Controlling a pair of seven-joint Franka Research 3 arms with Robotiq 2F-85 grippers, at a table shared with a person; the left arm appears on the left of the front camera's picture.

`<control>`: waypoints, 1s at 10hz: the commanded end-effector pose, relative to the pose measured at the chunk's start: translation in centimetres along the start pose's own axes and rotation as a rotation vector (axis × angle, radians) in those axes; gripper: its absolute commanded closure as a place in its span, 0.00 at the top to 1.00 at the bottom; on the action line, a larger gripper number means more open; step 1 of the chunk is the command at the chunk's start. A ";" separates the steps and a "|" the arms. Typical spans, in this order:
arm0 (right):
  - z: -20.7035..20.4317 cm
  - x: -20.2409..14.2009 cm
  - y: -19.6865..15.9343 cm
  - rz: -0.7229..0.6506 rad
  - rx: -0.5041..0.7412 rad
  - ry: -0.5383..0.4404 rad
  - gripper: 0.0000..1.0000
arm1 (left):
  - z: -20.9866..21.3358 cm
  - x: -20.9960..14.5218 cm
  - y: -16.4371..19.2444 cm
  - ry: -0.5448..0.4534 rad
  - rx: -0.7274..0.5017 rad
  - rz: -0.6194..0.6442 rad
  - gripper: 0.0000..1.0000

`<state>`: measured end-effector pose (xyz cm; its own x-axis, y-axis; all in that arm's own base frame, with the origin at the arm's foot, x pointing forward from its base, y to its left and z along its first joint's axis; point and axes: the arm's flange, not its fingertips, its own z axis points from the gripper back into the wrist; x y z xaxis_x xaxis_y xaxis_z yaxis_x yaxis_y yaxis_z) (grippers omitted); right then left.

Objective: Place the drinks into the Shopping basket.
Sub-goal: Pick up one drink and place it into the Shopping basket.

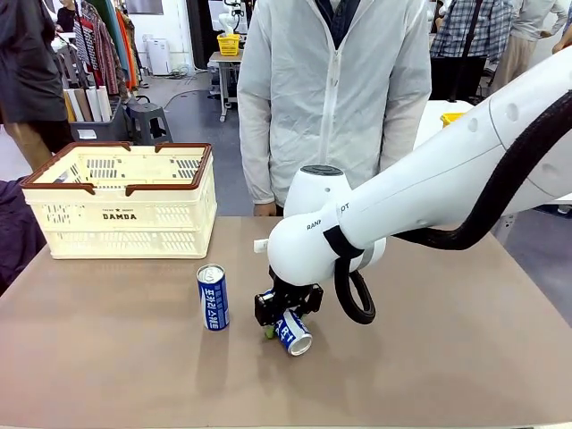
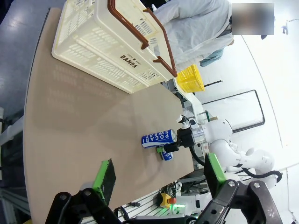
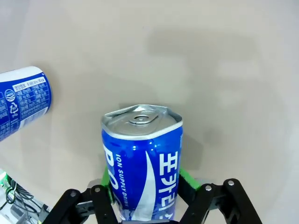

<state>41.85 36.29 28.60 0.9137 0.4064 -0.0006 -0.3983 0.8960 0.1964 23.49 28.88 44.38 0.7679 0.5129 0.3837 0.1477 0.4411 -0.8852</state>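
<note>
You have two drinks here, both slim blue cans with white lettering and silver ends. The standing can [image 1: 213, 297] is upright on the brown table [image 1: 107, 357], pull-tab end up, in front of the Shopping basket [image 1: 121, 201] and apart from it. The gripped can [image 1: 293, 332] is near it on the robot's right. It is tipped over with one silver end towards the front camera and sits low at the table; you cannot tell whether it rests on the surface. In the right wrist view its top rim looks dented out of round, and the blue body carries a white swoosh, Korean characters and small English print. Your right gripper [image 1: 284, 315] comes down on this can from above and is closed on it, with the green pads [image 3: 189, 179] touching its sides, one on each flank. Your left gripper [image 2: 159, 172] hangs well apart from both cans, its jaws spread wide with nothing between them. There is one Shopping basket: cream-white and slotted, with a brown rim, brown handles and "DAMDA" on its side. It stands at the far left of the table, well apart from the gripped can. One person [image 1: 335, 98] in a pale jacket stands at the far edge.
</note>
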 end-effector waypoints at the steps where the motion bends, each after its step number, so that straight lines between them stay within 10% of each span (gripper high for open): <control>1: 0.3 0.3 -0.4 0.023 -0.016 0.010 1.00 | 0.1 0.1 0.0 -0.018 -0.022 -0.017 1.00; 10: 1.5 0.0 -1.7 0.024 -0.050 0.026 1.00 | 0.1 0.1 0.0 -0.018 -0.022 -0.017 1.00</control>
<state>42.38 35.39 29.07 0.9121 0.4093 -0.0246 -0.3983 0.8986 0.1841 23.49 28.88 44.38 0.7679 0.5129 0.3838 0.1478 0.4411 -0.8852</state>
